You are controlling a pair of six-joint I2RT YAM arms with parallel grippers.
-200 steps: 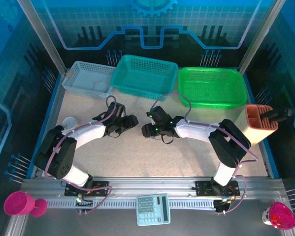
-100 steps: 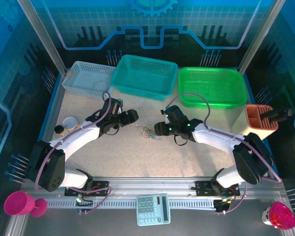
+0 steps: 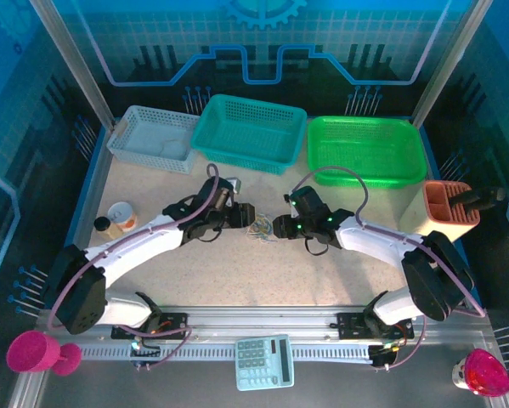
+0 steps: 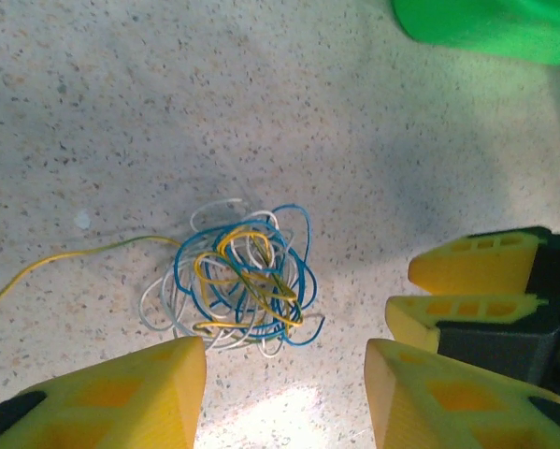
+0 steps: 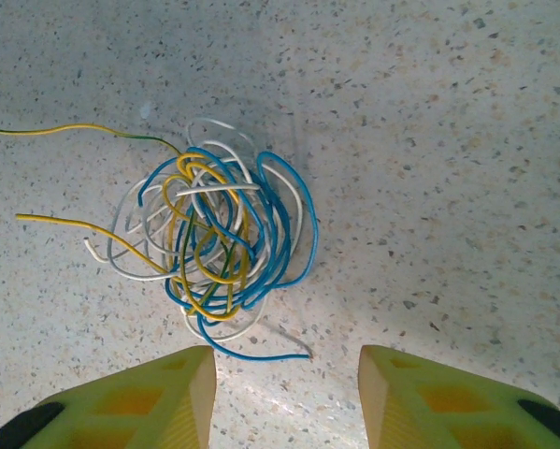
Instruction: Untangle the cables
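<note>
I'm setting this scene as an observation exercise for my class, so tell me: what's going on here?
Two robot arms are set up around a small tangle of thin blue, yellow and white wires lying on the speckled table. The left gripper and the right gripper face each other across it, both open and holding nothing. The wires are one knotted clump, with a yellow end trailing out.
</note>
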